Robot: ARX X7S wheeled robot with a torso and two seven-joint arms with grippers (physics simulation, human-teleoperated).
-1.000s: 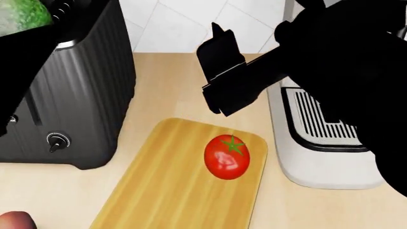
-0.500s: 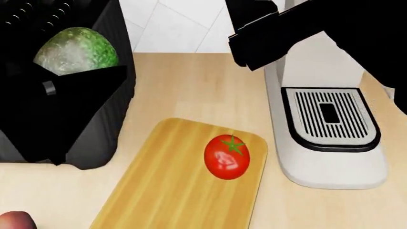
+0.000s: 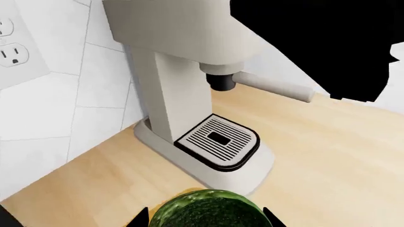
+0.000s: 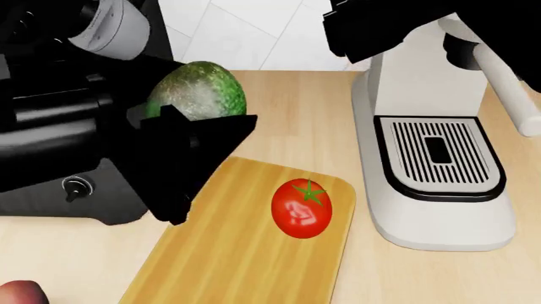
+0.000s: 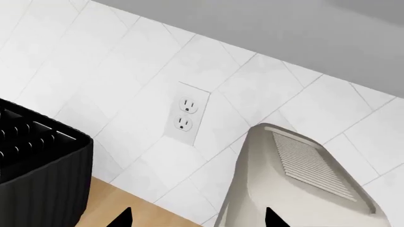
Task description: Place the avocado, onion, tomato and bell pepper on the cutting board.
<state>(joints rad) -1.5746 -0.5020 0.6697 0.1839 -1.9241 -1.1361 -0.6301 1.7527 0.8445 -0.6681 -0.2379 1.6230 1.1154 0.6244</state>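
White diagonal wall tiles backed a pale wooden counter [image 4: 279,107], where we noted a ribbed black toaster [image 4: 50,196] at the head view's left and a white espresso machine [image 4: 422,171] at its right. Between them lay the thick light-wood cutting board [image 4: 220,253] with striped grain, its long axis running from near left toward far right. On it sat the glossy red tomato [image 4: 301,208] with a green star cap, toward the board's far right part. Our left gripper [image 4: 190,136] was clamped on the dark green mottled avocado [image 4: 199,92], which showed above the black fingers in the head view and between the fingertips at the edge of the left wrist view. We judged the fruit hung over the board's far left corner, apart from the tomato, so the drop spot lay just below and slightly nearer than the gripper. Our right gripper [image 4: 372,28] was raised near the top of the espresso machine, well away from the board; its wrist view showed tile, an outlet [image 5: 185,114], the toaster and the machine, with two finger tips spread apart and nothing between them. A dull pinkish-red lump [image 4: 19,292] at the near left corner was probably the bell pepper; the onion we could not find.
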